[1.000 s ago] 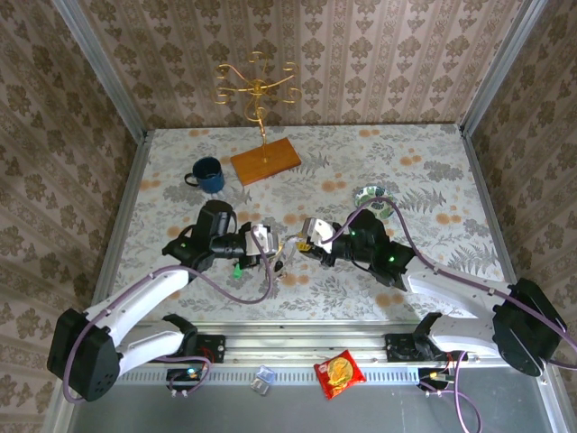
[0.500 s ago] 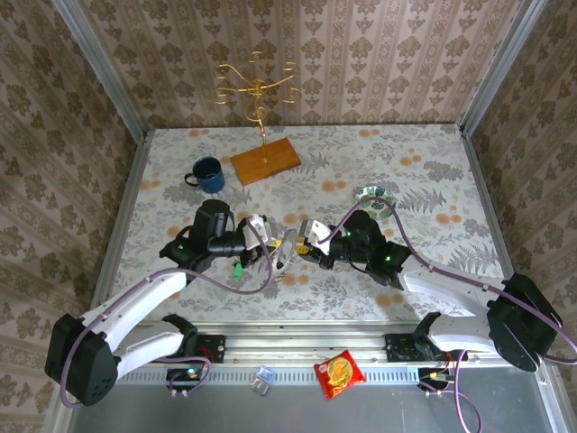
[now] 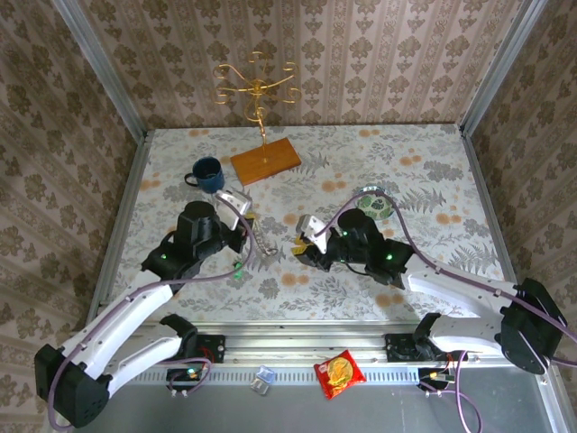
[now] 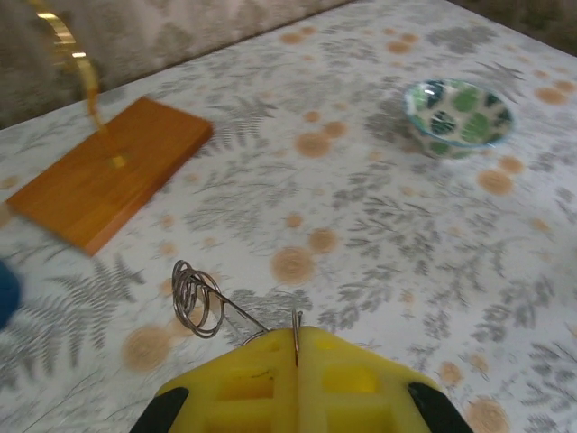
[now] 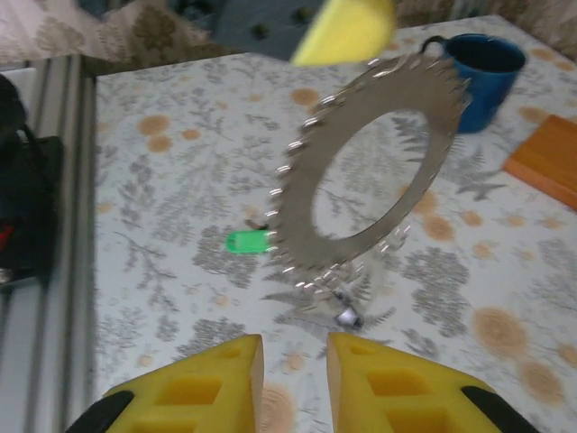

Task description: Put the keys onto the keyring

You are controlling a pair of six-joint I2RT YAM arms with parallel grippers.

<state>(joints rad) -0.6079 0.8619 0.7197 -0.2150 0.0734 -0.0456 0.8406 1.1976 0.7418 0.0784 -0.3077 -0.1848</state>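
Left tool [image 4: 296,336] is recorded as shut: its yellow fingers are pressed together on a thin wire that runs out to the coiled loop of the keyring [image 4: 198,298]. The keyring is thus held by the left tool over the floral desk [image 3: 433,162], with the loop lying left of the fingertips in the left wrist view. Right tool [image 5: 293,347] is recorded as narrowly parted, with nothing gripped between its fingers. The green-headed key [image 5: 245,242] is seen lying flat on the desk, apart from both tools and on the near side of the left tool in the top view. In the right wrist view a flat toothed grey ring [image 5: 370,171] is seen on edge and tilted, just beyond the right tool, with a yellow finger at its upper rim; whether it is gripped there cannot be told. A blue mug [image 3: 208,174] is noted upright toward the far left, beside a wooden base [image 3: 265,161] carrying a gold stand [image 3: 257,86]. A patterned bowl [image 3: 372,200] is noted just behind the right arm. A red snack packet [image 3: 339,373] is noted on the near ledge between the arm bases.
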